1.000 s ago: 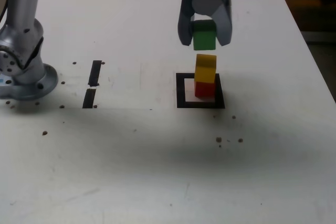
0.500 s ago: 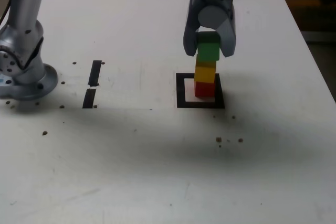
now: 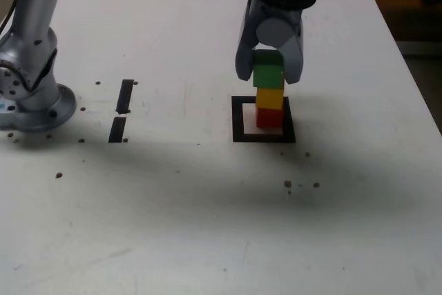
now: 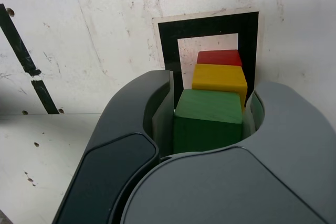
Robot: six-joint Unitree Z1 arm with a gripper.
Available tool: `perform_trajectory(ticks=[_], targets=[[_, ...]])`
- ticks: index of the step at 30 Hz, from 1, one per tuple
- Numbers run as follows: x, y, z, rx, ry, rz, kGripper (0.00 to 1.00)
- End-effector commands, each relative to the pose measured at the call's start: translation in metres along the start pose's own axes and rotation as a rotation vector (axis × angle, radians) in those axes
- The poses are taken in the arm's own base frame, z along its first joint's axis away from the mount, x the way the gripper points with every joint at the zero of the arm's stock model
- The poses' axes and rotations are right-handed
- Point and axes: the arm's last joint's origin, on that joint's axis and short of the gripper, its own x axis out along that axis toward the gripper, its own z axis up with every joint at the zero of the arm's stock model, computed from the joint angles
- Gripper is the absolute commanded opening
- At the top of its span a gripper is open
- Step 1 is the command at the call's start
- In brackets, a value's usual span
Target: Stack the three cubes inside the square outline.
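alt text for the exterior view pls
A robot gripper holds a green cube at the top of a yellow cube stacked on a red cube, inside a black tape square on a pale, speckled table.

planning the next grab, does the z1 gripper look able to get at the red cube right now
Probably not: the gripper has the green cube between its jaws, and the yellow cube sits on the red cube.
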Motion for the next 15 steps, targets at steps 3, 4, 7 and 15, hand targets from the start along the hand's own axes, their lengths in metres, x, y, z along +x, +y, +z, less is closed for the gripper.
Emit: perform_trajectory(ticks=[3,4,7,15], targets=[[0.002,0.001,-0.001,0.004,0.007,-0.005,0.61],[0.002,0.001,-0.001,0.006,0.009,-0.007,0.67],[0.001,0.001,-0.001,0.009,0.003,-0.01,0.81],[-0.009,0.001,-0.013,0.001,-0.008,-0.013,0.88]])
